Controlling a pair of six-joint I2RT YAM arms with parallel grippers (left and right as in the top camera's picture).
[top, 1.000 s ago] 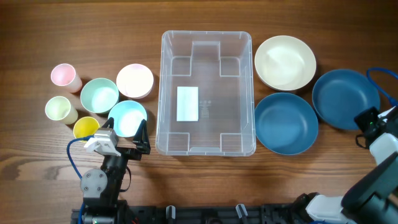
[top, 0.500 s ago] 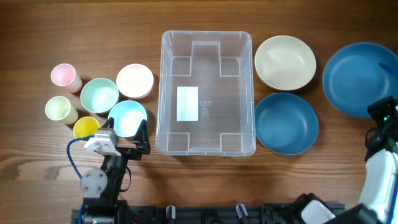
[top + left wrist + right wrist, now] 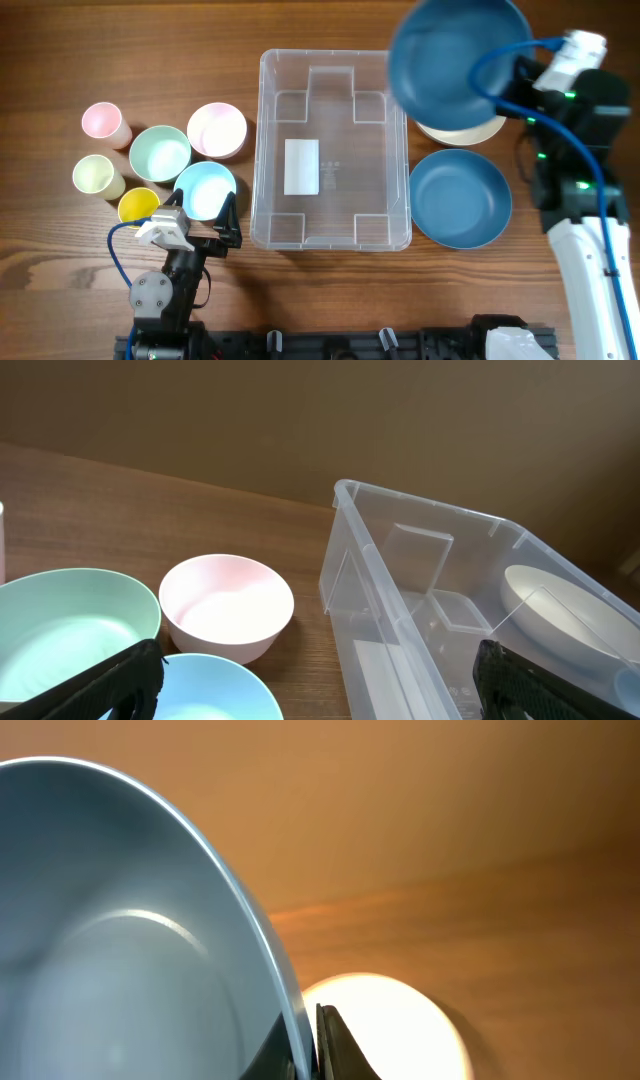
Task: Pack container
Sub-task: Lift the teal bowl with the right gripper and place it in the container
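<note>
Now the right claw (image 3: 516,78), clamped on a blue bowl's (image 3: 455,55) rim, has carried it from well right of the container (image 3: 335,200) to above its far right corner. Empty at the middle of the table (image 3: 60,40), the container awaits its first piece. The left claw (image 3: 205,222), fingers apart, sits off the container's near left corner.

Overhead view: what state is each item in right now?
container, upright, empty.
raised blue bowl, held in the air.
right pincer, shut on raised blue bowl's rim.
left pincer, open, holding nothing.
second blue bowl, resting upright, empty.
cream bowl, resting, partly hidden.
</note>
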